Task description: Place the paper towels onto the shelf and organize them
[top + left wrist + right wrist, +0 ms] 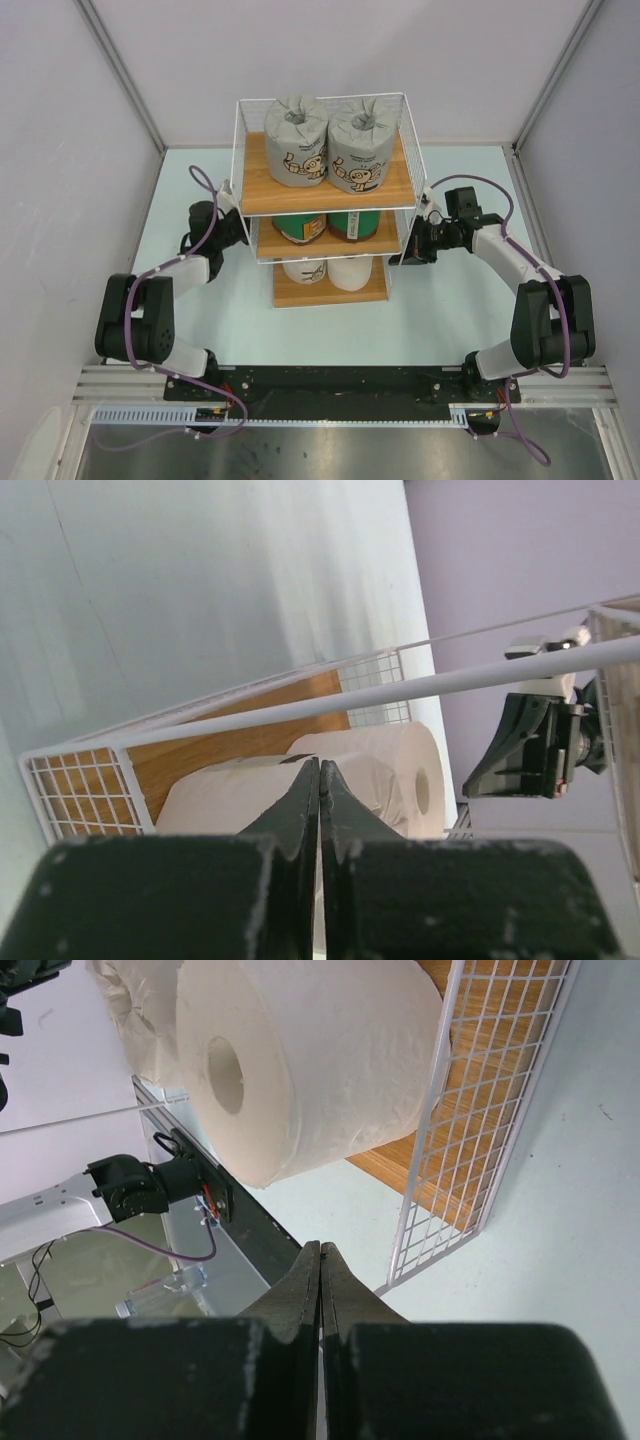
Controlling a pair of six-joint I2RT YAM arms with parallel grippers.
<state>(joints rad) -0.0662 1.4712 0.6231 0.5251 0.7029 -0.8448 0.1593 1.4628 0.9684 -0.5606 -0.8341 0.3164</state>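
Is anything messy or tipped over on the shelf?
Nothing stands out. The shelf stands straight, with two grey rolls on top, two green rolls in the middle and two white rolls at the bottom, neatly paired. The left tool and right tool are shut and empty beside it.

Shelf boards (260, 183) hide most of the green rolls (299, 229); white rolls (350, 272) too.

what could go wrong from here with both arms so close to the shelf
1. The left gripper and right gripper, both shut, sit close beside the shelf's wire sides; a careless retreat could snag or drag it.
2. A knock could topple the grey-print rolls standing on its top board.
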